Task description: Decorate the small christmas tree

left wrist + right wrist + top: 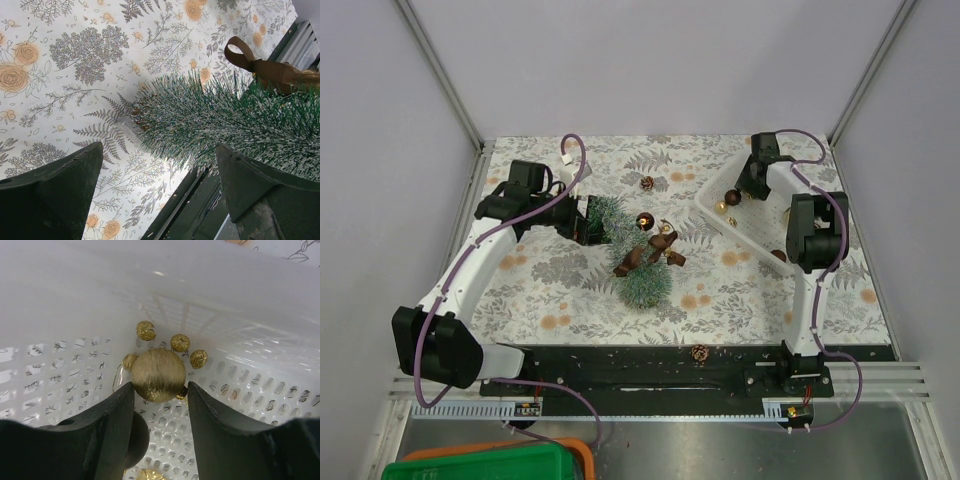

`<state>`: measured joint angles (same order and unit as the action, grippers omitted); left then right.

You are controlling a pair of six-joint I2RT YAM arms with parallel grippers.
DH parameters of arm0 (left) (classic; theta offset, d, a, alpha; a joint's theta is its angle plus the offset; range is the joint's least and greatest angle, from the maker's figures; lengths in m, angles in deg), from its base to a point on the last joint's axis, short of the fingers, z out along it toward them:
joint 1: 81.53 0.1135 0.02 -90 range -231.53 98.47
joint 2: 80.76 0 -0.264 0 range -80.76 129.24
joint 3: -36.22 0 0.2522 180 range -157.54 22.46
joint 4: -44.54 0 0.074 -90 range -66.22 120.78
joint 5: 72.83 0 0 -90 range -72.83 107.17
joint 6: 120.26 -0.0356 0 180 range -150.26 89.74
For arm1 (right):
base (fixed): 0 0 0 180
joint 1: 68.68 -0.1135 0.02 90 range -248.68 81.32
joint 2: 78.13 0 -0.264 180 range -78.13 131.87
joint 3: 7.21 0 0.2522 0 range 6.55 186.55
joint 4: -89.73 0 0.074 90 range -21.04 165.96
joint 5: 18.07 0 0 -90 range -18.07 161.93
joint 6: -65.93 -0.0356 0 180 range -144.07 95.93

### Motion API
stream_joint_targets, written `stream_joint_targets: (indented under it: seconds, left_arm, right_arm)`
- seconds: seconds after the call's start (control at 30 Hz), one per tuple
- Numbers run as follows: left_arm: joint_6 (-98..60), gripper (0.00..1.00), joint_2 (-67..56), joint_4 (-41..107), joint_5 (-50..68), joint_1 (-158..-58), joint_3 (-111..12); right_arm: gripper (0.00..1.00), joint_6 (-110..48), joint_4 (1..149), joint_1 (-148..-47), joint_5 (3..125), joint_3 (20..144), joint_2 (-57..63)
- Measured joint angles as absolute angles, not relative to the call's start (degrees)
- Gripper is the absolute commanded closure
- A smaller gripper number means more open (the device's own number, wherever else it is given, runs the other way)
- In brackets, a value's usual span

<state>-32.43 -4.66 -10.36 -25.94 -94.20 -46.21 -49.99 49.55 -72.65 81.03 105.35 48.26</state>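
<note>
The small christmas tree [642, 280] is near the middle of the table [570, 295], tipped well off upright. Its narrow tip points toward the left arm and its wide end toward the near edge. I cannot see its wooden base or tell whether it rests flat. It already carries brown ribbon bows [660, 245], and a brown bauble [644, 220] sits just beside its upper bristles.

The left gripper [588, 222] is at the tip with its fingers spread wide. In the wrist view the tree [210, 120] reaches into the gap of the left gripper [159, 150], with bristles brushing only the right-hand finger [260, 195]. My guess is that it waits there to steady or right the tree so it can take an ornament.

The right gripper [738, 195] is down inside the white basket [735, 235], where the spare ornaments are kept together. Its wrist view shows the right gripper [160, 385] drawn narrow, with a finger against each side of a brushed gold bauble [157, 375]. Smaller gold beads [180, 342] lie behind it by the basket wall [75, 290]. The grip looks made, though I cannot tell if the bauble is off the mesh floor. The likely next step is to carry it across, and a round, smooth ball could slip
</note>
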Motion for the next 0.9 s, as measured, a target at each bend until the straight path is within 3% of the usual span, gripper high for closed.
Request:
stream_joint_targets:
  seconds: [0.3,0.43,0.57,0.9]
  left_arm:
    - [-33.3,0.01,-5.7,-11.4,-25.9,-94.2,-46.2]
    - [-33.5,0.01,-5.7,-11.8,-25.9,-94.2,-46.2]
    - [-33.5,0.01,-5.7,-12.0,-25.9,-94.2,-46.2]
    - [-33.7,0.01,-5.7,-12.2,-26.5,-94.2,-46.2]
  right_arm:
    - [0.54,-49.2,49.6,-72.6,82.1,105.4,49.3]
    - [0.65,-48.4,49.7,-72.6,83.2,105.4,49.3]
    - [0.67,-47.9,50.6,-72.6,84.0,103.6,48.2]
    - [0.69,-49.4,52.0,-72.6,79.7,86.3,25.3]
